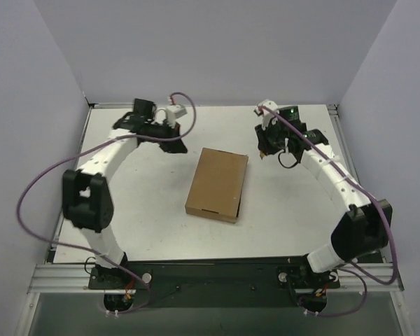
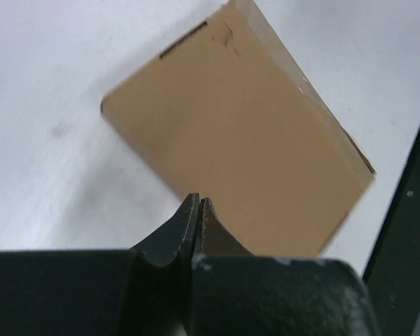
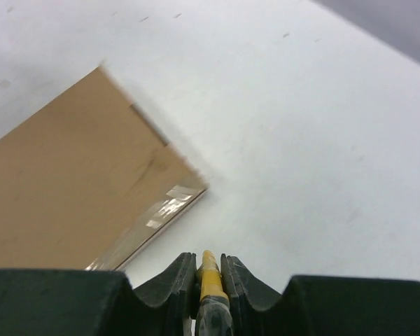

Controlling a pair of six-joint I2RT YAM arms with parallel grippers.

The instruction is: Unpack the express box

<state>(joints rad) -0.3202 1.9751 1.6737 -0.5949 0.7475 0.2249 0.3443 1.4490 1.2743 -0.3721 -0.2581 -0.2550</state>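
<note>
- Right gripper (image 3: 208, 260) is clamping a slim yellow tool (image 3: 210, 280) between its fingers. I'm reading it as a small knife, but the blade end is too small to make out. It's hovering just off the box's far right corner, not touching it.
- Left gripper (image 2: 198, 204) is sitting with its fingers pressed together on nothing, hanging off the far left corner of the box.
- Meanwhile the express box (image 1: 217, 184) is lying flat and closed in the middle of the table (image 1: 140, 224), between the two arms.
- Handling-wise, I'm guessing it's light: thin cardboard, stiff along the edges, but the big top panel is probably flexing if you push on the middle. The matte surface should be gripping fine against the pads, though the whole thing is likely sliding around on that smooth tabletop.
- Some clear tape (image 3: 169, 204) is shining along the edge nearest the right gripper, so I'm thinking that's the seam to cut.
- It's looking too wide to pinch across. I'd be pinning the lid down near an edge with the empty gripper, then pinching the lid lip by the dark slot (image 1: 211, 211) at the near end.
</note>
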